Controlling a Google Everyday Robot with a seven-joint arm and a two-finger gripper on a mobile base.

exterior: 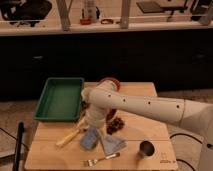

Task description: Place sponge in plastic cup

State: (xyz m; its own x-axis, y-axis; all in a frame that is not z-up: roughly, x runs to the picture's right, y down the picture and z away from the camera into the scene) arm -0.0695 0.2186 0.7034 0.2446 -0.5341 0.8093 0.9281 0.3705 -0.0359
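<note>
Sponge: blue-grey, flat on the counter, lower centre of frame, directly under the tool; not yet lifted.
Cup: dark, upright, lower right, well apart from the sponge; likely the target.
Tool: at frame centre, pointing down over the sponge; grip state cannot be told.
Arm: white, reaching in from the right, bent downward at the wrist.
Tray: green, left.
Fork: bottom edge.

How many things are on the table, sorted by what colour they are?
Green: 1, the tray
Red: 1, the cup behind the arm
Dark red: 1, the grape bunch
Blue-grey: 2, the sponge under the gripper and the cloth
Tan: 1, the wooden utensil
Silver: 2, the fork and the metal cup
Total: 8
</note>
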